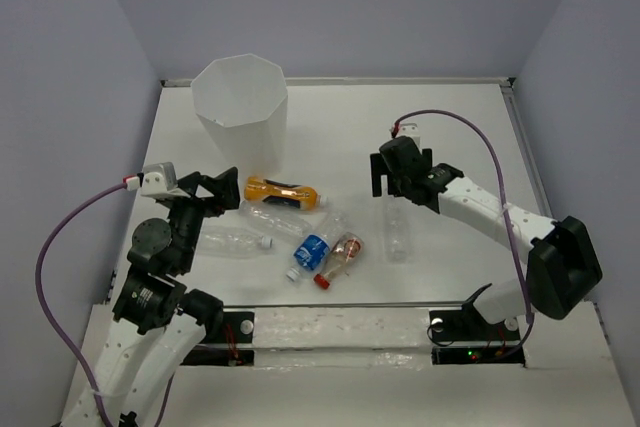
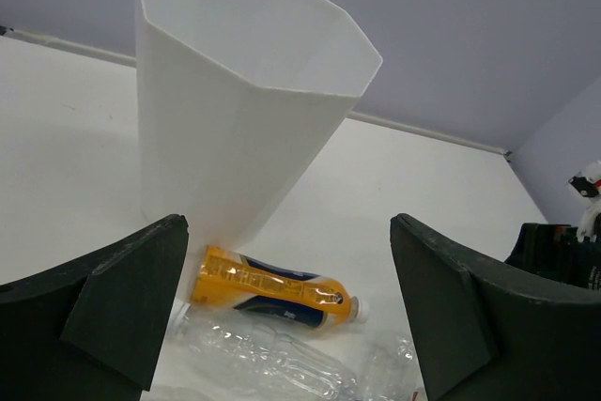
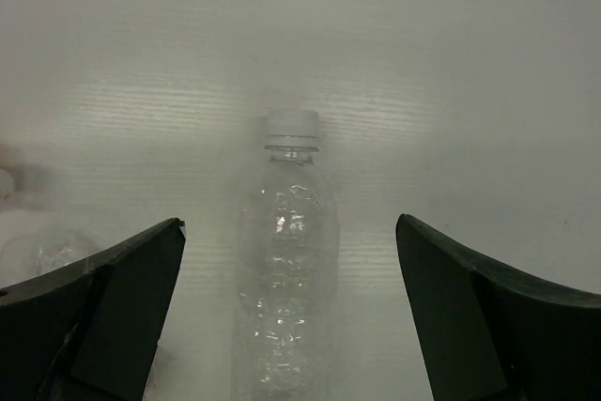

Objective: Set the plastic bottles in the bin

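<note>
Handling: clear bottle (image 3: 282, 269) likely light, crushable, slick.
Grip: mid-body.
Right tool (image 3: 289, 224): spread over it, well right of bin (image 1: 250, 132).
Left tool (image 2: 289, 223): spread.

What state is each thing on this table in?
Tall white faceted plastic bin: upright
Orange plastic bottle: lying flat
Blue-labelled plastic bottle: lying flat
Red-capped plastic bottle: lying flat
White-capped clear bottle: lying flat
Two more clear bottles: lying flat
Left tool: open
Right tool: open
</note>
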